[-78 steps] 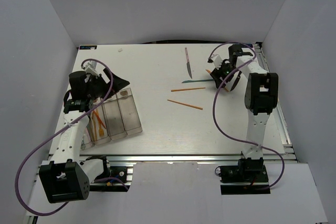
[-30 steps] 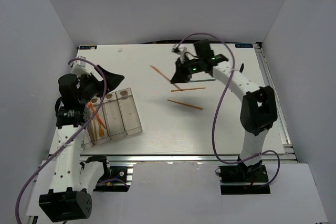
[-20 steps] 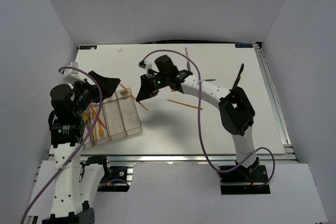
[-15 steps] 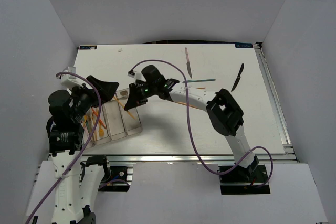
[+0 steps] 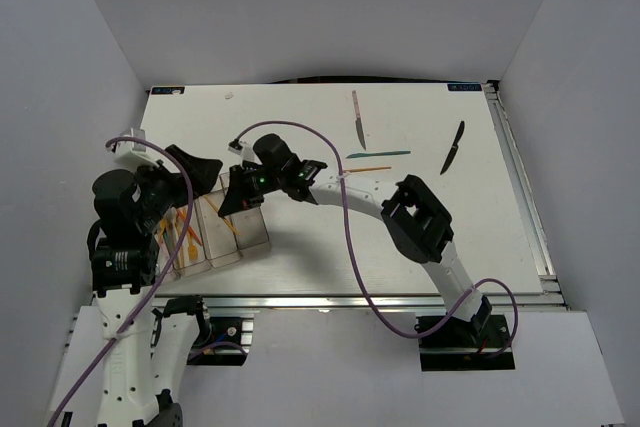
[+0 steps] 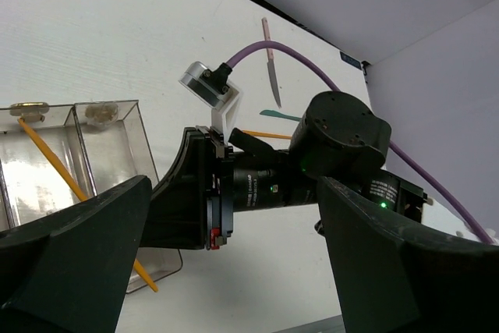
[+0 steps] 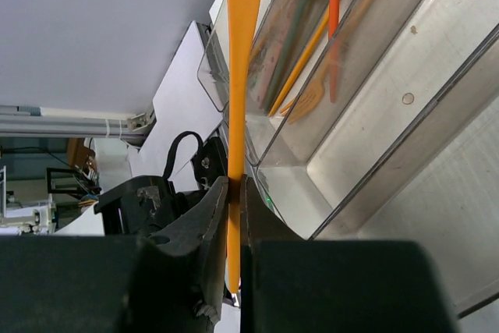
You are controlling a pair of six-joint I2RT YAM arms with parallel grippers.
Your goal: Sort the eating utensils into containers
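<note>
While stick [image 7: 234,76] overhangs bins [image 5: 254,237], knife [image 5: 453,147] (dark) beyond

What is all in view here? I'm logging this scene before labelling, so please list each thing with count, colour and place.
bins: one joined row, clear, left side of the table
orange cutlery: several, exact count unclear, lying inside the bins
held stick: one, orange, gripped above the bins
loose stick: one, orange, mid table
teal piece: one, teal, just beyond the loose stick
pale-handled knife: one, pinkish handle, far middle
dark knife: one, black, far right
table: one, white
left pincer: one, black, open, by the bins
right pincer: one, black, shut on the held stick
</note>
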